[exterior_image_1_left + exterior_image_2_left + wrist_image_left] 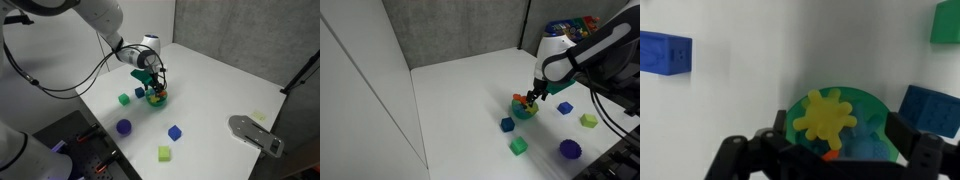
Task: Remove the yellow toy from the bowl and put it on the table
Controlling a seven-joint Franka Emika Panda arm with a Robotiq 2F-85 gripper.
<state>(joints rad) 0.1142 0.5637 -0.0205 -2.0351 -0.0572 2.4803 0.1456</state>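
The fingers [908, 140] hang spread wide, holding nothing, above the bowl [872, 108] where the yellow toy [825, 116] lies. They should descend centred on it, clear of the rim, then close gently.

Toy [825, 116] lies in bowl [878, 108] on table [740, 110].

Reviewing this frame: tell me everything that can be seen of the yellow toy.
The yellow toy is a small bright-yellow piece shaped like a gear or flower, with rounded lobes around its edge. It looks matte, perhaps plastic or foam. In the wrist view it lies flat inside the teal-green bowl, with a small orange piece just past its edge. The open end effector straddles it, and neither finger appears to touch it. In both exterior views it shows as a small yellow patch in the bowl.
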